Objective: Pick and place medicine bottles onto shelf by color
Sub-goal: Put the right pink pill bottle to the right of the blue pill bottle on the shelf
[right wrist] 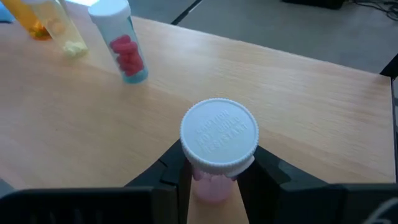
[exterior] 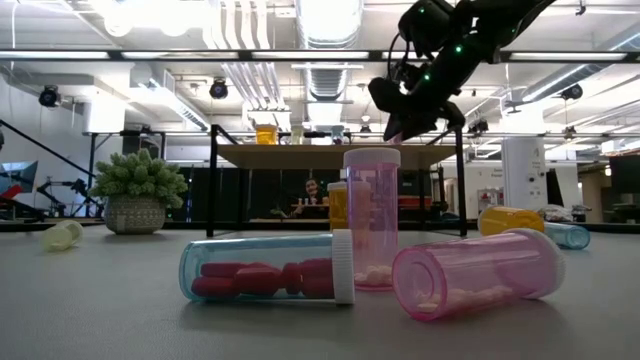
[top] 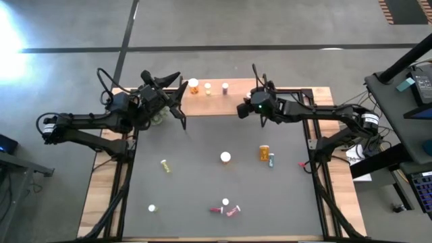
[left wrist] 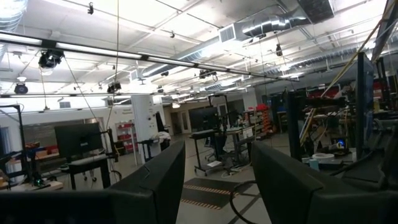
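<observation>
The light-wood shelf stands at the table's far edge. On its left part stand an orange bottle, a yellowish one and a clear-blue one with red pills, all upright. To their right, my right gripper is shut on a pink bottle with a white cap, over the shelf board. My left gripper is raised at the shelf's left end, open, pointing up into the room. More bottles lie or stand on the grey table. My right gripper pinches the pink bottle's body just under its white cap, one finger on each side. The fingers come slanting down from the table's right side. The bottle is upright. Its foot is hidden, so whether it stands on the shelf board does not show.
On the table are a yellow bottle, a white-capped one, an orange and a blue one, and a pink-red cluster near the front. A potted green plant stands by the left arm.
</observation>
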